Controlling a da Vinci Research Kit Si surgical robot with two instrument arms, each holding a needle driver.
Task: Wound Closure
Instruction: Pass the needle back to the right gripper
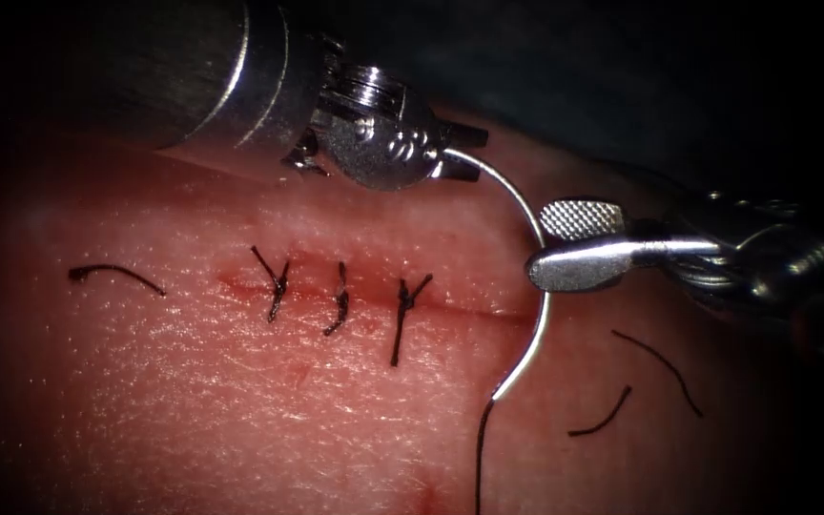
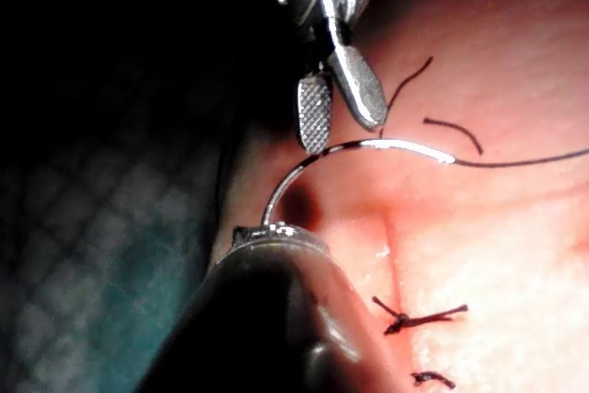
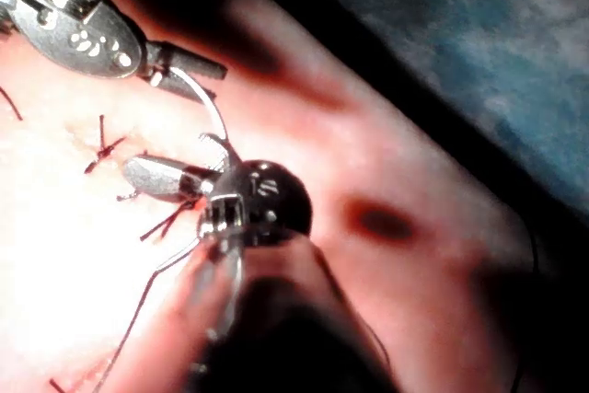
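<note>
The curved needle (image 1: 536,229) hangs free above the tissue (image 1: 193,401), at the right end of the cut (image 1: 460,307), not in the tissue. My left tool (image 1: 479,154) reaches in from the upper left, its jaws shut on the needle's pointed end. My right tool (image 1: 538,245) comes from the right and stands open astride the needle's mid-curve, one jaw on each side. Black thread (image 1: 480,458) runs down from the needle's tail end (image 1: 500,393). In the left wrist view the needle (image 2: 368,144) arches under the right tool (image 2: 342,133). The right wrist view shows the left tool (image 3: 207,80) gripping the needle (image 3: 213,112).
Three knotted stitches (image 1: 339,300) cross the cut to the left of the needle. Loose cut ends of thread lie on the tissue at the far left (image 1: 116,275) and lower right (image 1: 660,367). A thin red line of fluid marks the cut's left part (image 1: 240,283).
</note>
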